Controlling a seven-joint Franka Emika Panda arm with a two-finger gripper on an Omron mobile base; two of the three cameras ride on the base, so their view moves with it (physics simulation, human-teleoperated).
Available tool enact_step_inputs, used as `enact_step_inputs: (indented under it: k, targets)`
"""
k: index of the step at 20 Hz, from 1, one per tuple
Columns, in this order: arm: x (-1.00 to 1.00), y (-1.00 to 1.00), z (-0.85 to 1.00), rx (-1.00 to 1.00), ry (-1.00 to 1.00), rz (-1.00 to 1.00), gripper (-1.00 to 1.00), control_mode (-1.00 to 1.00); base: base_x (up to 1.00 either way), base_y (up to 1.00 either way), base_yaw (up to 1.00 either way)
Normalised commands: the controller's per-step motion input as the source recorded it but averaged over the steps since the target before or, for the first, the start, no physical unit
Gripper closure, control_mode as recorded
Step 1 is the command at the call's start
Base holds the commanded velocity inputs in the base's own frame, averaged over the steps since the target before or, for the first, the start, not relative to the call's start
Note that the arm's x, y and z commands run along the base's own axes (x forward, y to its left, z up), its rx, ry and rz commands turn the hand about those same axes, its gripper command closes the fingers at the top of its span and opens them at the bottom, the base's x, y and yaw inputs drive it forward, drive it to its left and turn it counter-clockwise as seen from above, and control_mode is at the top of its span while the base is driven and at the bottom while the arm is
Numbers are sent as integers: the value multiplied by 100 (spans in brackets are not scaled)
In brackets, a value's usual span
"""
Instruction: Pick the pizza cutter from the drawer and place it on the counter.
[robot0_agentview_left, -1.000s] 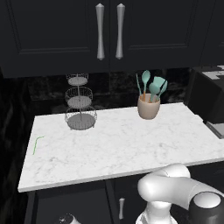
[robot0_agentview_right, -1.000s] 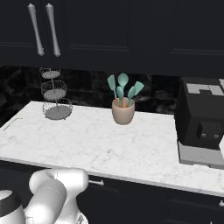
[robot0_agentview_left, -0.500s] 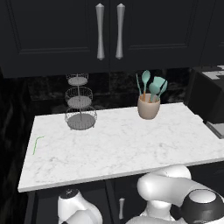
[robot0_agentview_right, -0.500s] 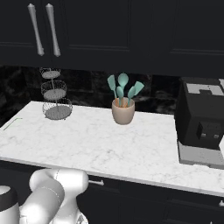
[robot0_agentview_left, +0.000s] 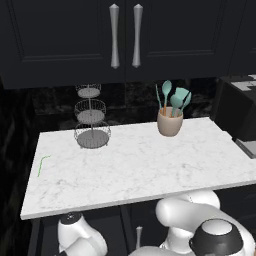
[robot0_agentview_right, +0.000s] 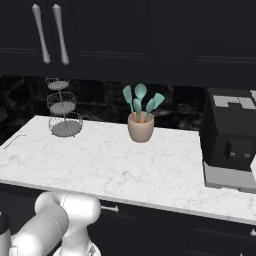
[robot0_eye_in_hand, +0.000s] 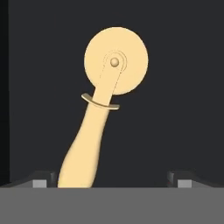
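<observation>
End effector (robot0_eye_in_hand: 112, 181) is in the drawer (robot0_eye_in_hand: 183, 87), released: tips spread wide at the bottom of the hand view. The pizza cutter (robot0_eye_in_hand: 103, 109) lies flat on the dark floor, handle between the tips but near the left one.

Step in hand, as I read it: grasp the handle. Nudge left to centre it, drop a little, close on the thick part (not the wheel).

Room: drawer wall is close on the hand view's left. Table (robot0_agentview_left: 145, 170) is mostly bare in the middle; utensil cup (robot0_agentview_left: 169, 121), wire stand (robot0_agentview_left: 91, 120), green stick (robot0_agentview_left: 42, 164) and the black appliance (robot0_agentview_right: 231, 137) sit at the back and sides. Lift straight, clear the table's front edge.
</observation>
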Motion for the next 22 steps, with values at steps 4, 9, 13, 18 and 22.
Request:
enact_step_inputs:
  k: [4,9,13,18,22]
  targets:
    - [1,38,-3,-2,-3,0,-100,-100,0,0,0]
    - [7,6,-22,0,-2,0,-100,-100,0,0,0]
    - [6,11,-34,-1,-3,0,-100,-100,0,0,0]
    - [0,9,-33,0,-1,0,-100,-100,0,0,0]
    - [0,3,-34,0,0,0,-100,-100,0,0,0]
